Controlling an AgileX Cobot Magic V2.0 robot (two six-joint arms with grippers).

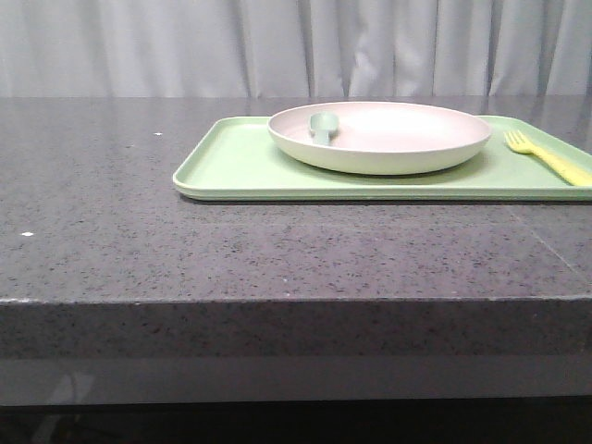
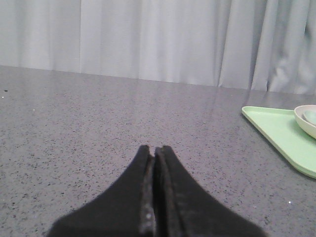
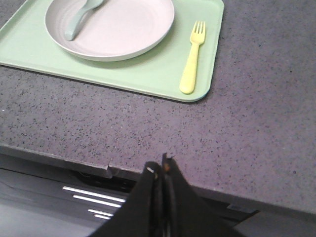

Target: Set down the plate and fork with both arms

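In the front view we see the plate (image 1: 380, 137) in the upper middle of the frame, sitting on a light green tray (image 1: 231, 166) that rests on a dark speckled counter (image 1: 185, 250). A pale grey-green spoon (image 1: 324, 125) lies inside the plate, toward its left side. The fork (image 1: 546, 157) lies on the tray at the far right of the frame, just beside the plate but apart from it, its tines pointing toward the back

From the right wrist view, we find our right gripper (image 3: 160, 170) at the bottom centre, its black fingers pressed together with nothing between them, hanging over the counter's front edge and well apart from the tray

In the left wrist view our left gripper (image 2: 154, 149) sits at the bottom centre, likewise closed and empty, low over bare counter; the tray's corner and a bit of the plate show at the right edge of that frame

A pale curtain (image 1: 277, 46) fills the background
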